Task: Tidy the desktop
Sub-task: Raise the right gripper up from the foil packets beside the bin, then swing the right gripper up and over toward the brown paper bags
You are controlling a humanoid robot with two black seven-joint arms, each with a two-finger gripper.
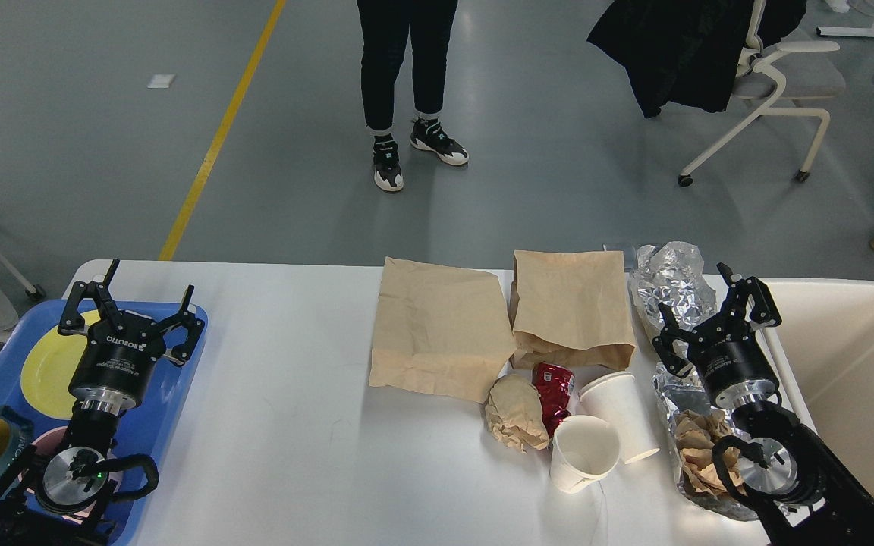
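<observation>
On the large white table (pixel 278 425), the crumpled silver foil sheet (pixel 672 284) lies just beside our right gripper (pixel 699 299), its jaws wide open and empty like those of our left gripper (pixel 133 299).

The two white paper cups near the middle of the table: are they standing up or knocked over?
One of each. The nearer white cup stands upright, its round open mouth facing up. The other cup lies tipped on its side on the desktop.

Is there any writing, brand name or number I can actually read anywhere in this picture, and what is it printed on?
"ROBOTIQ", in white, seen upside down, on the black body of the left gripper.
Smaller white lines under it: too small to read.
White print on the body of the right gripper: too blurred to read.
Crushed red can: white markings, not readable.
Nothing else carries text.
</observation>
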